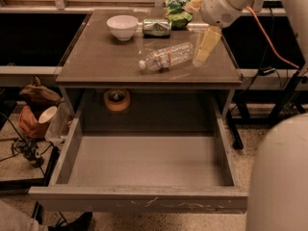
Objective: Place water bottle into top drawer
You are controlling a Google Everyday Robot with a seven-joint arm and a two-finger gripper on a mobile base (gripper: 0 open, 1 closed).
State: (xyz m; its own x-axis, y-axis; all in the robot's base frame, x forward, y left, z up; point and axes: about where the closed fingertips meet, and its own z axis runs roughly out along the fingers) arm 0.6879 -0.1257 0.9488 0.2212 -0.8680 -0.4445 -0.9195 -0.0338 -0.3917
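Near water bottle (167, 57): jaws, can (156, 28), bowl (122, 26)

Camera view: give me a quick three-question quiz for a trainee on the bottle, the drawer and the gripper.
1. True or false: the water bottle stands upright inside the drawer.
2. Where is the gripper? A: over the table, beside the bottle's bottom end. B: down inside the drawer. C: under the table top.
3. Fill in: the drawer is pulled ____ and has a roll of tape in it.

Key
1. False: the bottle lies on its side on the table.
2. A.
3. open.
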